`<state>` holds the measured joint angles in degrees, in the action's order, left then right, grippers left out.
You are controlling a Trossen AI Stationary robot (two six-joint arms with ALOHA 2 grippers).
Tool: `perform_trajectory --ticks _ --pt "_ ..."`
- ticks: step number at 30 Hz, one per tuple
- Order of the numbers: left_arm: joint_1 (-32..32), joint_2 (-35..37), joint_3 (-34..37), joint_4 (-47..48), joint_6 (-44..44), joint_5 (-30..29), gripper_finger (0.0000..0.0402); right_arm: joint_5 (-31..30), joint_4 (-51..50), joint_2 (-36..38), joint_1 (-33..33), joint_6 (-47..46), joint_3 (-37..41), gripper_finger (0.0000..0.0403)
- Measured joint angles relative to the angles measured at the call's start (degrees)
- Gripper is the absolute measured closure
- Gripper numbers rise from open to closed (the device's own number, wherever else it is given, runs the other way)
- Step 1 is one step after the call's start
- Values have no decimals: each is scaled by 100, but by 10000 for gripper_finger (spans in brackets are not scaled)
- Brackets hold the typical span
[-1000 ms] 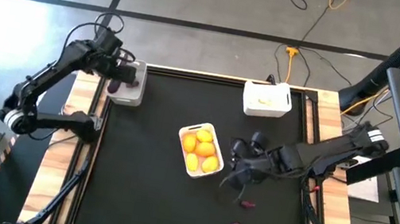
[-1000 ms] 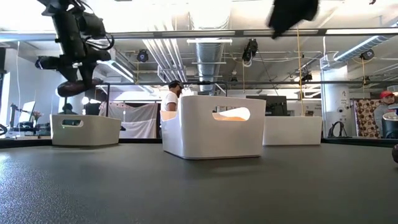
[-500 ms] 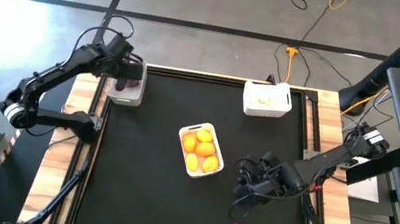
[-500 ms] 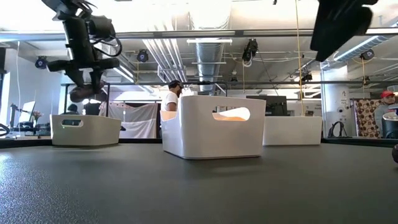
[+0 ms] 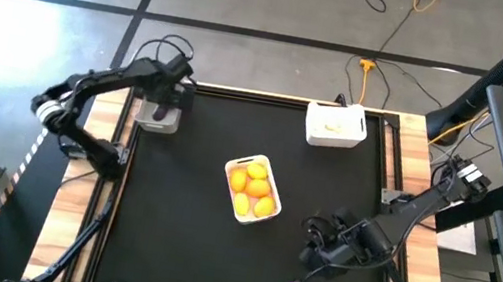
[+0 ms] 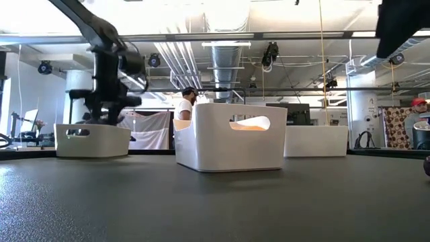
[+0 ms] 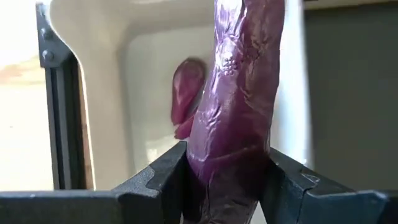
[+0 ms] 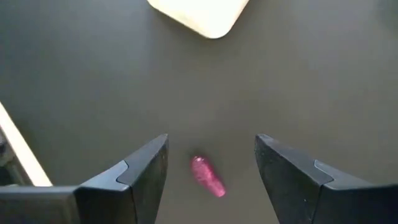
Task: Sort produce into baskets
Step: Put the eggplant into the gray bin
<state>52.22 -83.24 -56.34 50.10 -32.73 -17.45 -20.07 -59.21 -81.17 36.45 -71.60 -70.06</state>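
1. The purple vegetable (image 7: 239, 106) sat clamped between the fingers of the left hand (image 5: 164, 104), which hung over the grey basket (image 5: 157, 116) at the table's far left corner. A second purple piece (image 7: 186, 96) lay in that basket just beyond the held one.
2. To finish this drop well, we judged that the left hand should sit squarely over the basket's opening, low between its walls, before parting its fingers, so the long piece would fall beside the other and not tip over the rim.
3. A loose purple vegetable (image 8: 208, 177) lay on the bare table (image 5: 177, 230) just ahead of the right hand (image 8: 211, 168), in line with the gap between its fingers, which stood wide and empty.
4. For that pick, we judged the right hand should come straight down with a finger on either side of the piece and close across its narrow width, since a rounded toy could roll away.
5. Counted: three baskets, namely the grey one, a white basket (image 5: 253, 190) of fruit mid-table, nearer the right hand, and a white basket (image 5: 336, 126) at the far edge.
6. We counted at least four purple pieces, about five yellow and orange fruits (image 5: 255, 188), and pale contents in the far basket that we could not count.
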Motion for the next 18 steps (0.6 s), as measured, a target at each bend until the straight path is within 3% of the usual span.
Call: perform_trajectory --ticks 8,15,18 --pt "164 -659 1 -13 648 294 249 112 86 -1 372 -726 109 174" --pt "167 -765 0 99 1105 348 223 1228 273 -2 470 -448 630 152" --pt "167 -761 0 155 1258 350 212 1437 644 -2 469 -426 976 130"
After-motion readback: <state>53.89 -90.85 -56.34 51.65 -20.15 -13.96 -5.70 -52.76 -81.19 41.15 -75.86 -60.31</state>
